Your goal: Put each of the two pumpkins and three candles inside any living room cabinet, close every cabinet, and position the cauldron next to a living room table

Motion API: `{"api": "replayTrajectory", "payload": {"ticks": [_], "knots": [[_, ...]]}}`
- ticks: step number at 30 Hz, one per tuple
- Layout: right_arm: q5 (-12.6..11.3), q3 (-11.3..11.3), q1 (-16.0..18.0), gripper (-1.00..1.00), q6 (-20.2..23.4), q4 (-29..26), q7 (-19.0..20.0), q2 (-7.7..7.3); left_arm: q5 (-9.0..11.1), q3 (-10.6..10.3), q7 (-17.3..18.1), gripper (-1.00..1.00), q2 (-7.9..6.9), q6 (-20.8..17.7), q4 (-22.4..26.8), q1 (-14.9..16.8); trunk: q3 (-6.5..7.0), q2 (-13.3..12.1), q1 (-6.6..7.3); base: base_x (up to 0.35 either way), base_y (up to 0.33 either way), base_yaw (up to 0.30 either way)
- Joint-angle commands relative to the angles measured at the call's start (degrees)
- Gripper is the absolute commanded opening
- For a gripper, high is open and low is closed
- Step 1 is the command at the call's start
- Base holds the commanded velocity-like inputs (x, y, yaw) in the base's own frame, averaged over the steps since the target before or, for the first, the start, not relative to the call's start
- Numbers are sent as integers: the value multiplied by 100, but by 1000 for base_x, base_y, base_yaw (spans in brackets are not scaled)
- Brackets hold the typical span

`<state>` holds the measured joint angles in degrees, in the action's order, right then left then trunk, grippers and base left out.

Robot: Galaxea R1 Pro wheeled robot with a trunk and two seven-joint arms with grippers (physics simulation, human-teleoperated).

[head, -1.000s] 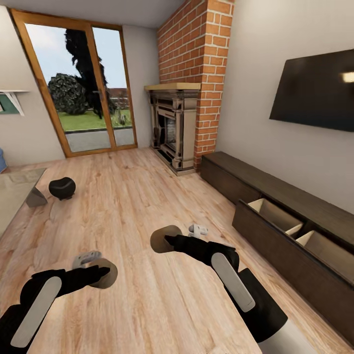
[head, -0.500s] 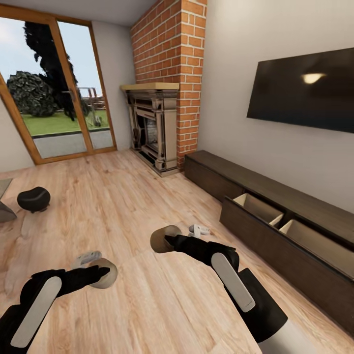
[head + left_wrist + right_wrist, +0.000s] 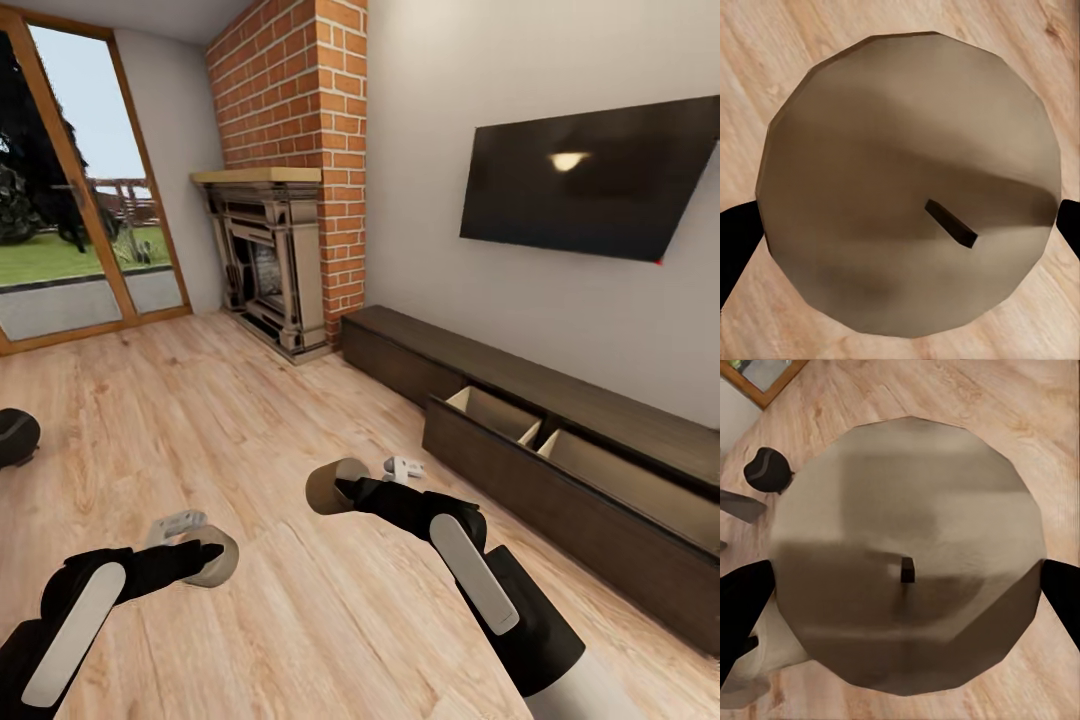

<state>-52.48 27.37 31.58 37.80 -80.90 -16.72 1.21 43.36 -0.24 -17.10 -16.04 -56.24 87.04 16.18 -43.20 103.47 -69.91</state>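
Candles (image 3: 907, 187) (image 3: 911, 555), tan discs with dark wicks, pinched in both arms' fingers (image 3: 735, 240) (image 3: 742, 607).

No readable text in any view.

The black TV (image 3: 585, 180) at the upper right of the head view has a blank screen with one pale glare spot and no logo; the brick chimney (image 3: 300, 120), the dark cabinet (image 3: 560, 440) and both candle tops in the wrist views carry no lettering, numbers or labels.
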Motion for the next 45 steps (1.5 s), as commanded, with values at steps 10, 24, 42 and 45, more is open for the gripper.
{"api": "replayTrajectory", "payload": {"ticks": [10,24,42,45], "knots": [[-61,5,6,-100,8,-5,-60,2,67,-3,-56,-100,-4,-10,6,5,-5,3,0,50,203,-280],[-61,5,6,-100,8,29,-60,2,59,-5,-56,-100,-4,-10,6,1,-5,3,0,1,85,-280],[-64,5,6,-100,8,33,-60,2,44,-3,-56,-100,-4,-10,6,5,-5,3,0,44,81,-280],[-62,5,6,-100,8,36,-60,2,42,-4,-56,-100,-4,-10,6,1,-5,3,0,134,155,-280]]}}
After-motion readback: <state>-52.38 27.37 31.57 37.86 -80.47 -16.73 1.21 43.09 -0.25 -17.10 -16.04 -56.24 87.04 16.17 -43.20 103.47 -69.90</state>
